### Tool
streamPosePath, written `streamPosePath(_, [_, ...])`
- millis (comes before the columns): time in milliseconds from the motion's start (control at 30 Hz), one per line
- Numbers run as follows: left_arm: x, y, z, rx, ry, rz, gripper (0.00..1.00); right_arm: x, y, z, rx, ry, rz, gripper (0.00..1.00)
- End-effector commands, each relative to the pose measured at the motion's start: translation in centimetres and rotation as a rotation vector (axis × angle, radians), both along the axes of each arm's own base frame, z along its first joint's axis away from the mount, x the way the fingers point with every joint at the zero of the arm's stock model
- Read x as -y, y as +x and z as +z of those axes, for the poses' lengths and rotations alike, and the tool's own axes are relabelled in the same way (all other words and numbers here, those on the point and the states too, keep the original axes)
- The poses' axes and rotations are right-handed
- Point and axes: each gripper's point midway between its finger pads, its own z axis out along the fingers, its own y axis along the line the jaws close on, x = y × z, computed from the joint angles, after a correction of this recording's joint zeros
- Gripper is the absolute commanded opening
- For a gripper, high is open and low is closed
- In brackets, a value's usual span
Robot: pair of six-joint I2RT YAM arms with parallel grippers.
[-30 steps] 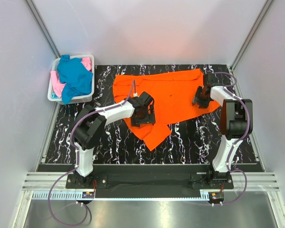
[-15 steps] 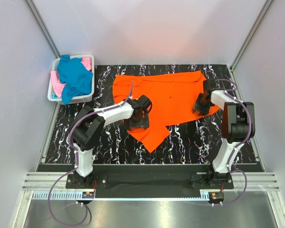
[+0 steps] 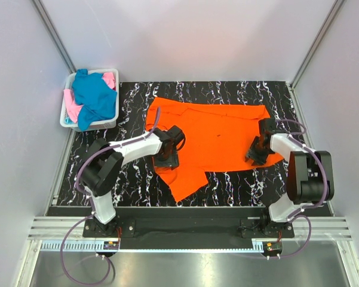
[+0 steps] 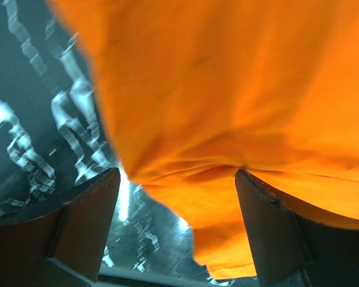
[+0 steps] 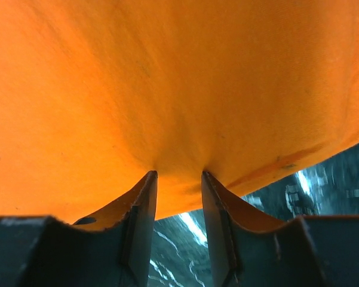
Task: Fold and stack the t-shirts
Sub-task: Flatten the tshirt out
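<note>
Top: orange shirt [image 3: 215,134] lay spread and wrinkled across mid table [image 3: 239,179], w/ one flap pointing to the near edge. L gripper [image 3: 166,160] sat on its left-near edge, R gripper [image 3: 255,156] on its right-near edge. Teal shirt [image 3: 94,95] and pink shirt [image 3: 109,78] were heaped in basket [image 3: 64,116] at far-left corner.

L wrist: jaws stood wide, released; cloth sagged betw. them, table at left.

R wrist: jaws were narrow, pressed on orange shirt.

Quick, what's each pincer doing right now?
Left pincer: open, with the orange t-shirt edge loose between its fingers.
Right pincer: part open, pressing on the orange t-shirt.
</note>
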Motion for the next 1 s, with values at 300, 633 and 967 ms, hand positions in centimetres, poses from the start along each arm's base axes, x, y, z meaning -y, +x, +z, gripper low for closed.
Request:
streamPosePath(300, [-4.6, -5.7, 1.2, -0.022, 0.014, 0.087, 0.78, -3.3, -4.6, 1.7, 0.009, 0.098, -0.067, 0.38])
streamPosePath(633, [-1.5, -2.7, 8.3, 0.180, -0.159, 0.015, 0.77, -2.6, -2.7, 6.0, 0.114, -0.006, -0.056, 0.39])
streamPosePath(967, [2.9, 1.8, 6.8, 0.176, -0.159, -0.079, 0.77, -0.8, 2.6, 4.6, 0.059, -0.156, -0.043, 0.47])
